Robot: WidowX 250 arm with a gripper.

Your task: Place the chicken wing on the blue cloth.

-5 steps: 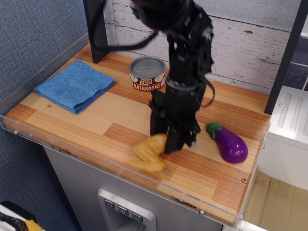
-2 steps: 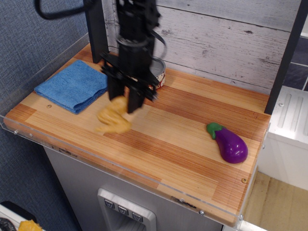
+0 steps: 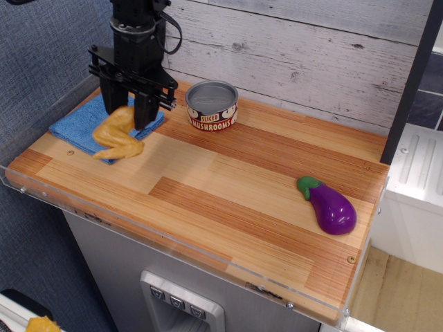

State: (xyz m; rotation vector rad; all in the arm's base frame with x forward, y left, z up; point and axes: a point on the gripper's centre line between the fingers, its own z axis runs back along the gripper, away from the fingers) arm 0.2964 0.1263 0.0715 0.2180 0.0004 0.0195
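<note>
The golden-yellow chicken wing [image 3: 118,135] hangs from my gripper [image 3: 127,112], which is shut on its upper end. The wing is held over the near right part of the folded blue cloth [image 3: 77,122] at the table's left end. Whether the wing's lower tip touches the cloth or the wood beside it, I cannot tell. The black arm comes down from the top of the view and hides the cloth's back right part.
A tin can labelled sliced mushrooms [image 3: 212,104] stands just right of the gripper. A purple toy eggplant [image 3: 331,206] lies at the right end of the wooden table [image 3: 235,187]. A black post stands behind the cloth, a wooden plank wall at the back.
My gripper has carried the chicken wing from the table's front middle leftward and back, past the can, to above the blue cloth. The can and eggplant have not moved.
</note>
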